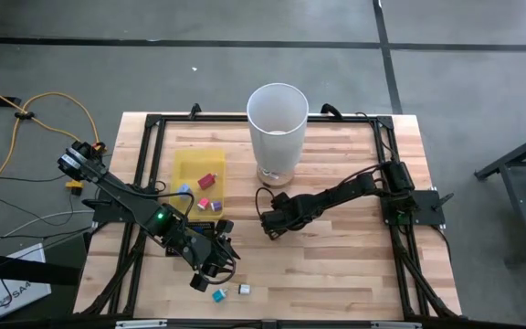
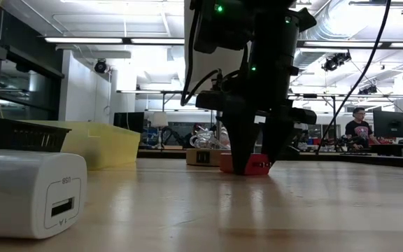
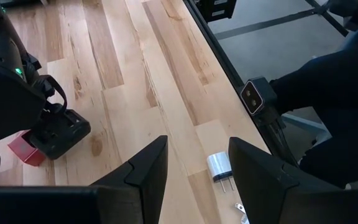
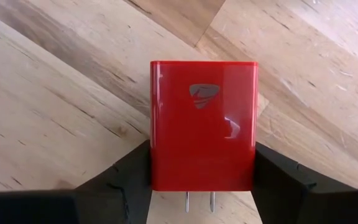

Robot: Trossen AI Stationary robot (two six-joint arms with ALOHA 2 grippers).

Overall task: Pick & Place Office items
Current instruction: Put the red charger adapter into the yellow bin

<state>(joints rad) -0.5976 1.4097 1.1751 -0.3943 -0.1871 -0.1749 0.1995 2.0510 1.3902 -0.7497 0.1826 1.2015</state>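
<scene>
The red charger [image 4: 202, 124] is a glossy, boxy plug block with a faint embossed logo and two metal prongs at its end; it lies flat on the wooden table [image 1: 336, 265] near the middle, clamped between the fingers of the right gripper [image 1: 270, 228]; the left gripper [image 3: 194, 168] hangs with jaws apart over the white charger [image 3: 218, 167] near the front edge.
</scene>
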